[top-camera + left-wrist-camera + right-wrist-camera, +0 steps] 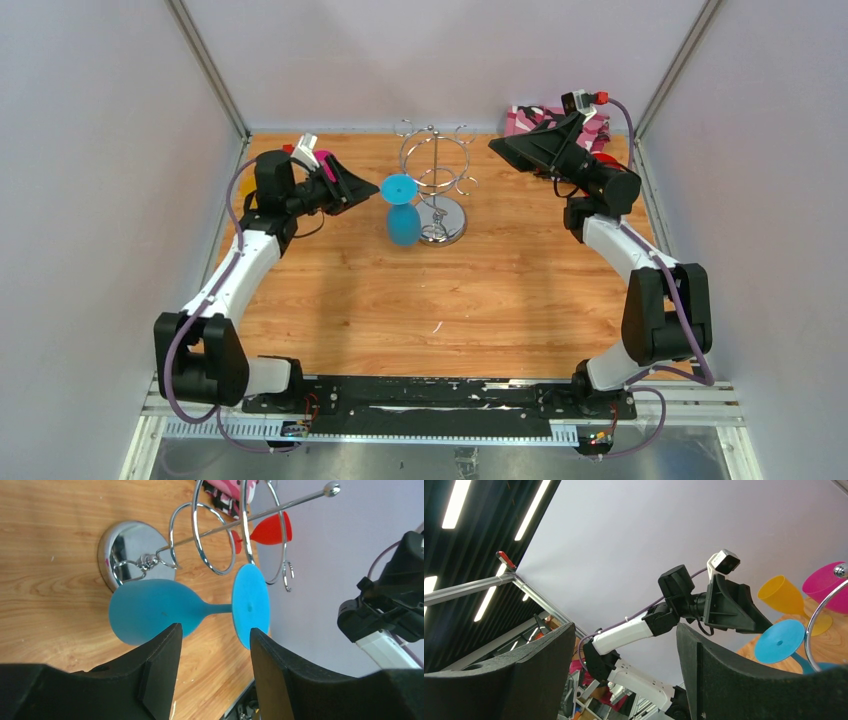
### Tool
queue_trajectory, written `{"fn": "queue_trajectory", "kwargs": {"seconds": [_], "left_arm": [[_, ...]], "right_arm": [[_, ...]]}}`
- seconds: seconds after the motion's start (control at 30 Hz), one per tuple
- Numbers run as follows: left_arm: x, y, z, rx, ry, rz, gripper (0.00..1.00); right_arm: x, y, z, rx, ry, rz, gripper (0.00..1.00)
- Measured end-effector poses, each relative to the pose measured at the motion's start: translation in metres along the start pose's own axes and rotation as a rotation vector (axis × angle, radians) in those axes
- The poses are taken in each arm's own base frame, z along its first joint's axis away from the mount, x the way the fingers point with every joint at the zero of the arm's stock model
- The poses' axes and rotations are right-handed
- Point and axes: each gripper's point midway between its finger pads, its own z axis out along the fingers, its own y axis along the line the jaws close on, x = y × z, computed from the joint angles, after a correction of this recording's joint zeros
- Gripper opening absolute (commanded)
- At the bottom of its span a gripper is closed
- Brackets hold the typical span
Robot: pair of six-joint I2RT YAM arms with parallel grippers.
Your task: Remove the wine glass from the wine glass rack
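Left wrist view shows the left gripper (213, 632) open, its two dark fingers (160, 665) spread with nothing between them. The gap lines up with the stem of the blue wine glass (150, 610), which lies just beyond the fingertips, untouched.

The glass hangs upside down from a looped arm on the left side of the wine glass rack (122, 545). Its foot is caught in the wire and its bowl hangs low beside the mirrored base, close to the wooden table (400, 320).

My guess at the main risk is a grip taken too far along. Close on the thin edge of the foot or on the rounded bowl, and the smooth glass could twist or squirt free. Pulling before the foot has slid clear of its loop would catch the wire, dragging or tipping the light stand, since nothing steadies it. The right gripper (624, 627) hangs open and empty, raised at the back right, well apart from the rack.

The wire loops and the central pole crowd the far side of the glass, so the free way out looks to be toward the left arm. An orange glass (781, 596) and a pink glass (824, 582) show beyond that arm. A pink patterned bundle (530, 122) lies at the back right — none of these blocks the reach.
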Motion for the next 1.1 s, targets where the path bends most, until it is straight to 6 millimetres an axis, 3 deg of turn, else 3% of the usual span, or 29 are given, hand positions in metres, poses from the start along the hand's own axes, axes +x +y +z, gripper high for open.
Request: {"fn": "queue_trajectory", "kwargs": {"seconds": [0.17, 0.6, 1.0, 1.1], "left_arm": [[0.011, 0.006, 0.012, -0.014, 0.038, -0.010, 0.57], [0.015, 0.009, 0.023, -0.019, 0.054, -0.008, 0.55], [0.007, -0.011, 0.033, 0.022, 0.054, 0.022, 0.51], [0.004, -0.013, 0.033, 0.026, 0.047, 0.025, 0.46]], "right_arm": [[0.000, 0.000, 0.000, 0.000, 0.000, 0.000, 0.79], [0.000, -0.002, 0.000, 0.003, 0.000, 0.004, 0.79], [-0.001, -0.006, -0.001, 0.008, -0.002, 0.012, 0.78], [-0.001, -0.006, -0.001, 0.008, -0.002, 0.013, 0.78]]}}
